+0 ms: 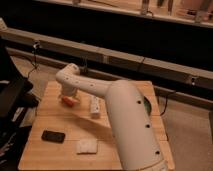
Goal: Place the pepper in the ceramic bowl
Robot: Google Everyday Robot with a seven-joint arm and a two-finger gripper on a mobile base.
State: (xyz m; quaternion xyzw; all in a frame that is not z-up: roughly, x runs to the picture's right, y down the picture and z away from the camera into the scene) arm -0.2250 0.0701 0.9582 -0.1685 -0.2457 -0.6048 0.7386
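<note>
The pepper (69, 101) is small and orange-red. It lies on the wooden table (60, 120) at the back left. My gripper (68, 95) hangs from the white arm's wrist, right over the pepper and touching or almost touching it. The ceramic bowl (148, 106) is on the right side of the table. Only a dark green sliver of it shows behind my big white arm segment (132, 130).
A white power strip lies just right of the pepper. A flat black object (53, 136) and a white pad (87, 146) lie near the front of the table. Dark equipment (12, 100) stands off the table's left edge. A rail runs behind.
</note>
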